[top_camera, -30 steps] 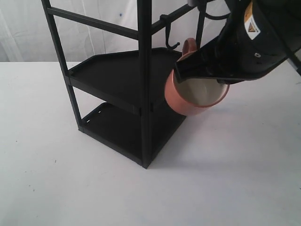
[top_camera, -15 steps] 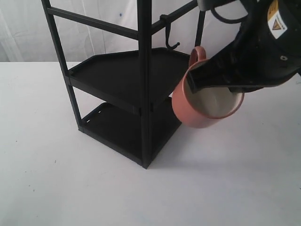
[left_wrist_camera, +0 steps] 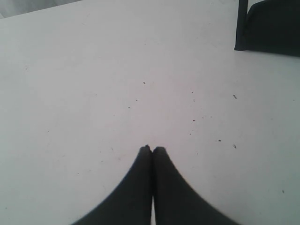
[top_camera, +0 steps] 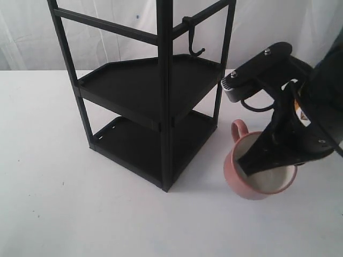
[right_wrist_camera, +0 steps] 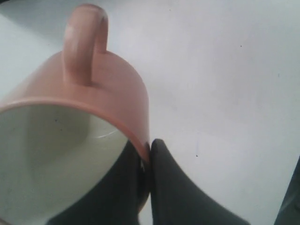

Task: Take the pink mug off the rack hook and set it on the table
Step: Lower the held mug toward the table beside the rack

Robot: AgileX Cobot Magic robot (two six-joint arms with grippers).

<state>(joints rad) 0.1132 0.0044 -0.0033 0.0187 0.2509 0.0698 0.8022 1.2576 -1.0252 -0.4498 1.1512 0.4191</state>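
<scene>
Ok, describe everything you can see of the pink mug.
The pink mug is squat salmon ceramic, cream inside, empty, with a small loop handle. It is off the rack hook, tilted beside the rack, low over the table; contact there is unclear. The right hand pinches its rim, one finger inside.

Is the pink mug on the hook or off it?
Off. The rack hook is bare; the right gripper holds the pink mug low beside the rack.

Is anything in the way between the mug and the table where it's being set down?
Nothing visible. The mug, pinched at its rim by the right gripper, hangs tilted beside the rack, clear of the hook. Only bare table shows beneath it.
</scene>
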